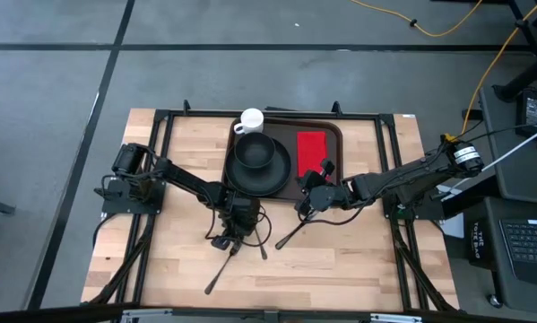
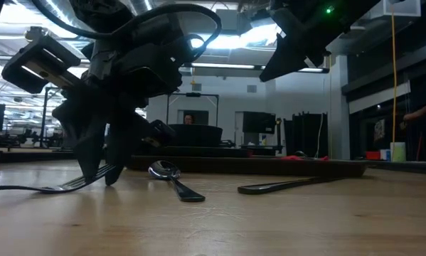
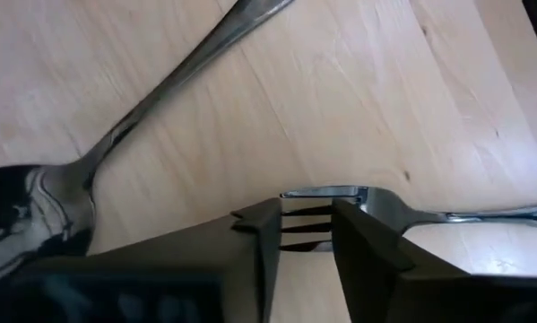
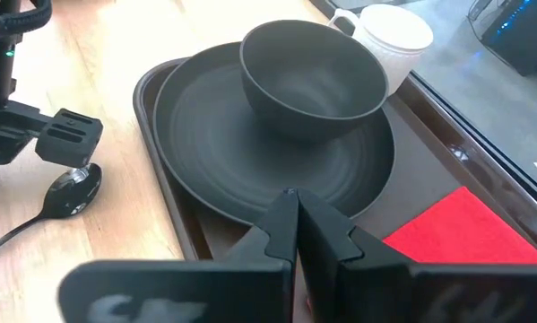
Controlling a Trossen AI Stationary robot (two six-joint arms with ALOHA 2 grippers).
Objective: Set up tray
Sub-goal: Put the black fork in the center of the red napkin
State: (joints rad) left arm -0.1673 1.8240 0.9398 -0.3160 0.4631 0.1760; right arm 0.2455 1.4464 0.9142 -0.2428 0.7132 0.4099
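Note:
The dark brown tray point(image 1: 338, 135) lies at the table's far middle. It holds a black plate point(image 1: 272, 178) with a bowl point(image 1: 253, 152), a white mug point(image 1: 251, 119) and a red napkin point(image 1: 313, 151). A fork point(image 3: 447, 215), a spoon point(image 3: 116, 135) and a knife point(image 2: 291, 185) lie flat on the wood in front of it. My left gripper point(image 3: 306, 235) points down at the fork's tines, a gap between its fingers. My right gripper point(image 4: 295, 220) hovers shut and holding nothing above the tray's near edge. My left gripper comes from above, slanting down, and its fingertips stand at table height on either side of the fork's tines point(image 3: 306, 208). One finger point(image 3: 362, 238) hides the root of the tines. I cannot tell whether the fingers touch the fork, which lies flat on the table.
The spoon's bowl point(image 2: 163, 171) lies close beside my left gripper, and the knife point(image 1: 290, 236) lies under my right arm. Bare wood stretches toward the near edge. Black frame bars run along the table's sides.

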